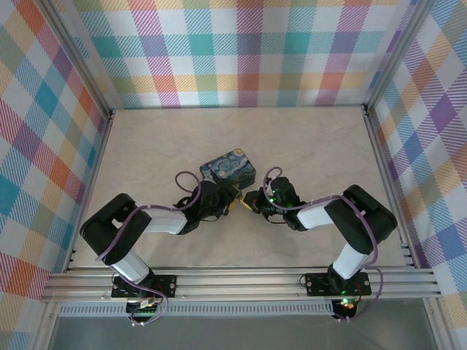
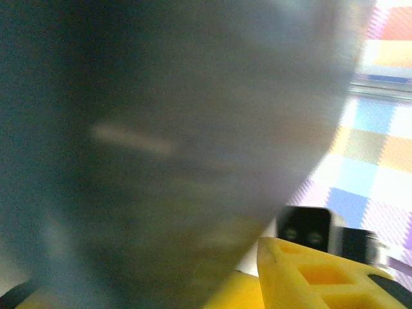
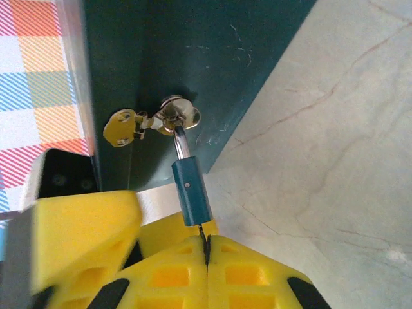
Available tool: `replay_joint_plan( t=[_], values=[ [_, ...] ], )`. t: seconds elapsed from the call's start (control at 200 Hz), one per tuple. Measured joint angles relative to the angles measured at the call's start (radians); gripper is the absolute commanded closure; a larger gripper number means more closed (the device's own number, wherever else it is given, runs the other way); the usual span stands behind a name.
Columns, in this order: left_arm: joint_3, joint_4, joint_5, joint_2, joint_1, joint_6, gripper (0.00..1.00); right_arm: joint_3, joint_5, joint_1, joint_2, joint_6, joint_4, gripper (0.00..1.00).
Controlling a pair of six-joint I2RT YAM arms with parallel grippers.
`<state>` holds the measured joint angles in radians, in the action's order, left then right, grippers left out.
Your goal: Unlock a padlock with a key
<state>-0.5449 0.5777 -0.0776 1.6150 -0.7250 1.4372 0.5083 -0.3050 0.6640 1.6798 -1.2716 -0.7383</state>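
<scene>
Nearest the right wrist camera, the right hand (image 3: 206, 250) was pressed together on the key (image 3: 204, 230). The key was a thin dark sliver running from between the fingertips into the base of the padlock (image 3: 192, 190). With so little metal pinched, a twist could have let the key roll in the grip instead of turning the lock. A pull off the padlock's axis might have bent it or drawn it out.

Beyond, the padlock was hooked by its shackle (image 3: 181, 143) through a silvery loop (image 3: 179, 116) on the tin (image 3: 193, 51). It was likely free to swivel, so the body could have turned with the key.

Farther off, the left hand (image 1: 228, 200) lay against the tin, but whether it gripped could not be told. An unheld tin might have slid across the table (image 3: 335, 161).
</scene>
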Motion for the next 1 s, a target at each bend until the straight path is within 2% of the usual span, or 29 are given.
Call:
replay_joint_plan(
  t=[0.35, 0.745, 1.0],
  values=[
    [0.019, -0.159, -0.002, -0.050, 0.066, -0.062, 0.54, 0.008, -0.029, -0.004, 0.008, 0.027, 0.024, 1.00],
    [-0.013, -0.214, -0.004, -0.059, 0.152, -0.122, 0.54, 0.008, -0.029, -0.004, 0.008, 0.031, 0.025, 1.00],
    [-0.031, -0.230, -0.010, -0.104, 0.148, -0.156, 0.54, 0.008, -0.029, -0.004, 0.008, 0.031, 0.024, 1.00]
  ],
)
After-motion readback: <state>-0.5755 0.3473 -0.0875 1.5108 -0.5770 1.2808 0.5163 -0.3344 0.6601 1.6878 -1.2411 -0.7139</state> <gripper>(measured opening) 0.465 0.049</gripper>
